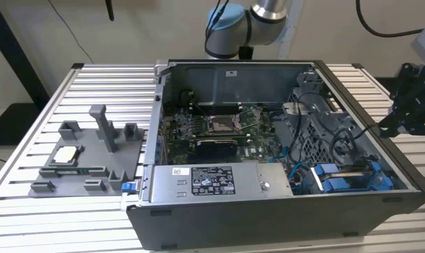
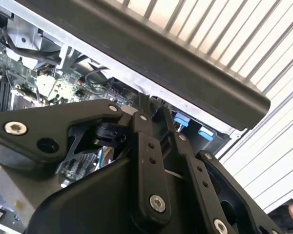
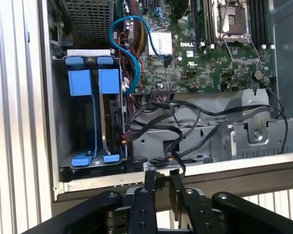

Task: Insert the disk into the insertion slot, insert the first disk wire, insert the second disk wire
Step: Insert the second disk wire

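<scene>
The disk (image 3: 112,122) stands edge-on in its blue carrier (image 3: 110,80) inside the insertion slot (image 3: 63,112) of the drive cage, beside another blue carrier (image 3: 80,83). In the exterior view the cage with the blue carriers (image 1: 346,179) is at the case's near right corner. Black disk wires (image 3: 166,122) loop from the disk's side across the case floor, and one loose black connector (image 3: 158,161) lies by the case wall. Whether any wire is plugged into the disk I cannot tell. My gripper (image 3: 162,178) hovers outside the case wall, partly open, with nothing in it; it also shows as gripper (image 1: 391,126) and gripper (image 2: 154,114).
The open computer case (image 1: 283,66) lies on a slatted metal table (image 1: 107,84). A grey power supply box (image 1: 212,182) with a white sticker sits along the near wall. A blue cable (image 3: 124,53) curves beside the cage. A grey fixture (image 1: 86,153) holds parts on the exterior view's left.
</scene>
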### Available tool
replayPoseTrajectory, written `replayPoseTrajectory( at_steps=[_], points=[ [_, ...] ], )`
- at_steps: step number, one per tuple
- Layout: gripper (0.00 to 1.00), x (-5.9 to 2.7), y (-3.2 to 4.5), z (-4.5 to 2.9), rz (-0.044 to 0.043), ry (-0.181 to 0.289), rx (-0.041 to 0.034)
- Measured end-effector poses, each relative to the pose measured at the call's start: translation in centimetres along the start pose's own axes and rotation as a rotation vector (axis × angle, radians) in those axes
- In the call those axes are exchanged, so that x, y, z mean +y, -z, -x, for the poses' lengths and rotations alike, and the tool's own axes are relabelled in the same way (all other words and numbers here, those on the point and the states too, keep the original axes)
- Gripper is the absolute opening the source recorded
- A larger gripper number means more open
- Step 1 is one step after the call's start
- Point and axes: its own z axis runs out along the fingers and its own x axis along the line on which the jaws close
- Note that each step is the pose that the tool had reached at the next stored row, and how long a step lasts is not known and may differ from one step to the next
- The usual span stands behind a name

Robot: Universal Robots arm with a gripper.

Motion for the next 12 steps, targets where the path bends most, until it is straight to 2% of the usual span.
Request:
replayPoseTrajectory(
  at_steps=[3, 4, 6, 7, 8, 12],
  points=[
    [0.27, -0.02, -0.15, -0.07, -0.0001, 0.0, -0.002],
    [0.27, -0.01, -0.16, -0.07, 0.0006, -0.001, -0.0111],
    [0.27, -0.01, -0.17, -0.07, 0.0031, -0.001, -0.0467],
    [0.25, -0.02, -0.17, -0.07, 0.0041, -0.002, -0.0621],
    [0.18, -0.02, -0.17, -0.08, 0.0046, -0.002, -0.0697],
    [0.16, -0.03, -0.12, -0.26, 0.0047, -0.003, -0.0712]
  ],
)
